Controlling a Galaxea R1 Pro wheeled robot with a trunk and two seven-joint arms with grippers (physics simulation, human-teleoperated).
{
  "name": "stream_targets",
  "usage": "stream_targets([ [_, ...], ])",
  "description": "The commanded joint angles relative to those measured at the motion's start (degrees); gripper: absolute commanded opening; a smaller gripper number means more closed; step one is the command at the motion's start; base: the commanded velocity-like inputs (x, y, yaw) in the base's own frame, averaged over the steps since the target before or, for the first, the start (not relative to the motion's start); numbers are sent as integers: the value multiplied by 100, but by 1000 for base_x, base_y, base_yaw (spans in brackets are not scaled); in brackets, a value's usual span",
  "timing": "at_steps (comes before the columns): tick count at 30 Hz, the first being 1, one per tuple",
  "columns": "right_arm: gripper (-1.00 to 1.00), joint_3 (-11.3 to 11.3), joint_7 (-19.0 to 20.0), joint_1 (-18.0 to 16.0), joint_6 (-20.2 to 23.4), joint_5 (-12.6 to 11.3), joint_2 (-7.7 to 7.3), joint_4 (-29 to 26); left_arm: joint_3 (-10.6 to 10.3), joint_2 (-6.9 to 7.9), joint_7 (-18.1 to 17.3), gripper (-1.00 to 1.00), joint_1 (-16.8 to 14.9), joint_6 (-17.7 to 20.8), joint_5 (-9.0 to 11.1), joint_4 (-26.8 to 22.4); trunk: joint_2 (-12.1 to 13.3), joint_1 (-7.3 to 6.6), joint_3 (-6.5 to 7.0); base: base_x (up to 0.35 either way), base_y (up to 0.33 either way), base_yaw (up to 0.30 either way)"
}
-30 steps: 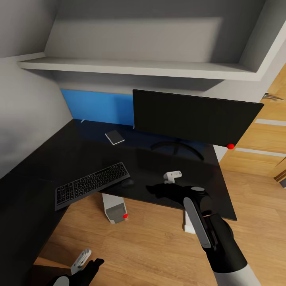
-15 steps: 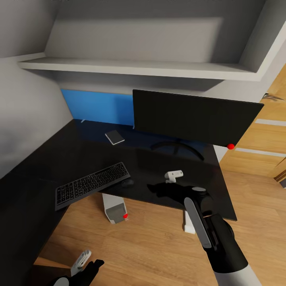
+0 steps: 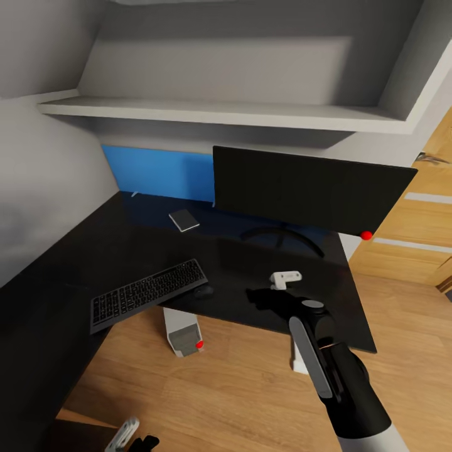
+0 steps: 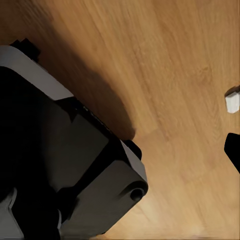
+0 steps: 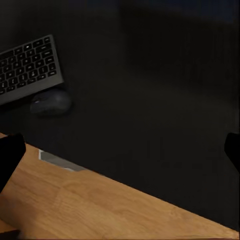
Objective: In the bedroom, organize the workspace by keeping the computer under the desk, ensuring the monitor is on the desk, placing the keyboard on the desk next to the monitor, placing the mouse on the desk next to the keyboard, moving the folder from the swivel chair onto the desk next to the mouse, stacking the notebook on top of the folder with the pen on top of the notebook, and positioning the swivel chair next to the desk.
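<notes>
The desk (image 3: pixel 75 263), a long L-shaped surface with a black top and a bright blue back panel, sits under a white wall shelf (image 3: pixel 238 116) in the grey-walled bedroom. Since the earlier pictures the whole head view has tilted a little, so everything sits slightly lower and further right in the picture; the things themselves lie as they did.

The large flat black monitor (image 3: pixel 307 188) stands on the surface on its thin curved stand, a red dot at its lower right corner. To the right is an oak door with pale stripes (image 3: pixel 417 226), and a wood floor (image 3: pixel 207 389) spreads below.

The slim silver-grey keyboard with black keys (image 3: pixel 147 294) lies slanted at the front edge of the surface, in front and to the left of the monitor. The small white-grey tower computer (image 3: pixel 182 331), a red dot low on its front, stands on the floor beneath that edge. A thin dark notebook with pale edges (image 3: pixel 184 220) lies near the blue panel, left of the monitor's stand. The small dark oval mouse (image 3: pixel 202 291) rests just beside the keyboard's right end; the right wrist view shows it (image 5: pixel 50 102) close by the keyboard (image 5: pixel 27 67).

The right claw (image 3: pixel 276 290) hovers over the front of the surface, right of the mouse and now slightly further forward than before; its fingers stand spread apart with nothing between them. The left claw (image 3: pixel 132 436) is low at the picture's bottom edge, lower than before; I cannot tell whether it is spread or closed.
</notes>
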Motion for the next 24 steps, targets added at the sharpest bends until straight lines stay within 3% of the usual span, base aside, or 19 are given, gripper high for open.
stream_targets([
  [1, 100, 9, -222, -5, 27, -64, 10, -4, -16, 4, 52, 100, 0, -5, 63, 55, -11, 4, -1, 0, 0, 2],
  [4, 100, 1, -485, -8, 84, -92, 30, -3, -12, 20, 48, 100, 4, 0, 59, 157, -11, 4, 28, 0, -2, 1],
  [9, 100, -2, -507, -25, 94, -109, 42, 15, -21, 35, 48, 100, 4, 3, 36, 167, -11, 4, 75, 115, -149, 25],
  [10, 100, -3, -508, -26, 96, -110, 43, 18, -22, 36, 48, 100, 4, 3, 14, 168, -11, 4, 84, 180, -231, 60],
  [11, 100, -5, -505, -53, 162, -112, 44, 58, 3, 57, 16, 100, 4, 42, -214, 163, -11, 4, 93, 212, -264, 87],
  [18, 100, -5, -468, -115, 190, -112, 71, 453, 36, 132, -6, 100, 63, 270, -262, 10, -11, 4, 157, 222, -269, 88],
  [20, 100, 0, -449, -168, 199, -112, 111, 718, 63, 242, 6, 100, 460, 393, -301, -433, -11, 4, 175, 239, -267, 48],
  [21, 100, -1, -444, -220, 197, -112, 200, 940, 65, 318, 9, 100, 714, 301, -309, -615, -11, 4, 184, 241, -265, 89],
  [24, 100, -4, -438, -257, 195, -112, 303, 1128, 63, 366, 8, 100, 1057, 57, -322, -886, -11, 4, 210, 242, -265, 98],
])
